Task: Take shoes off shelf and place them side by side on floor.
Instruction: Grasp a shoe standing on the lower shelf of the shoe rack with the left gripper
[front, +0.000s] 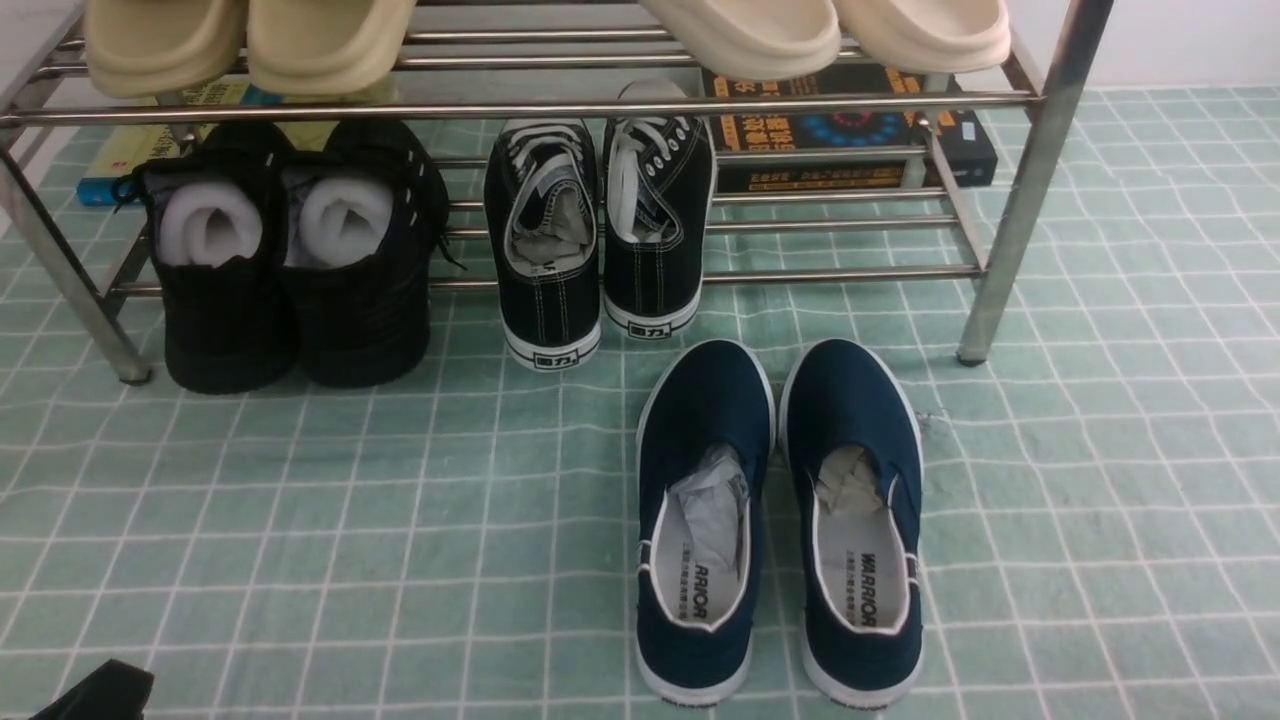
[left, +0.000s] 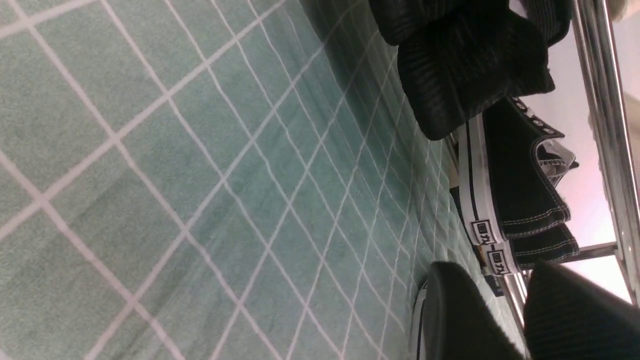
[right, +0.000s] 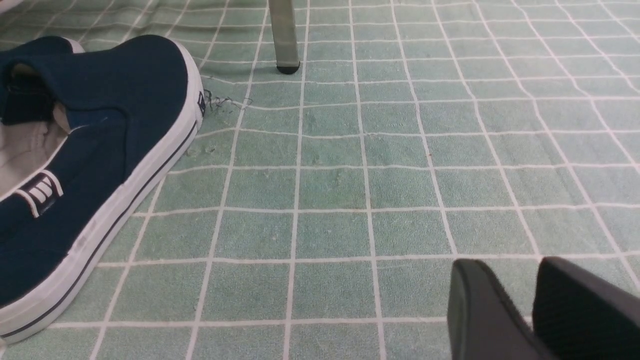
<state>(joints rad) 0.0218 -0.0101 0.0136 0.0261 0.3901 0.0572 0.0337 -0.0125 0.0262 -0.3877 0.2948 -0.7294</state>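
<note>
The shoes, two black canvas sneakers (front: 545, 250) (front: 655, 220) with white laces and soles, stand side by side on the lower tier of the silver shelf (front: 520, 108), heels toward me and overhanging the front bar. The left wrist view shows them (left: 520, 200) from the side, well apart from my left gripper (left: 492, 272), which is open and empty, low over the green gridded floor (front: 300, 500). My right gripper (right: 507, 267) is open too, with only floor (right: 350, 190) showing between its fingers. In the front view only a dark corner of my left arm (front: 100, 690) appears.
Navy slip-ons (front: 780, 520) (right: 100, 150) sit on the floor before the shelf. All-black shoes with foam rolls (front: 285, 270) (left: 465, 75) fill the lower tier's left. Beige slippers (front: 250, 40) (front: 830, 30) rest on top, with books (front: 850, 130) behind. The shelf leg (right: 283, 35) stands nearby.
</note>
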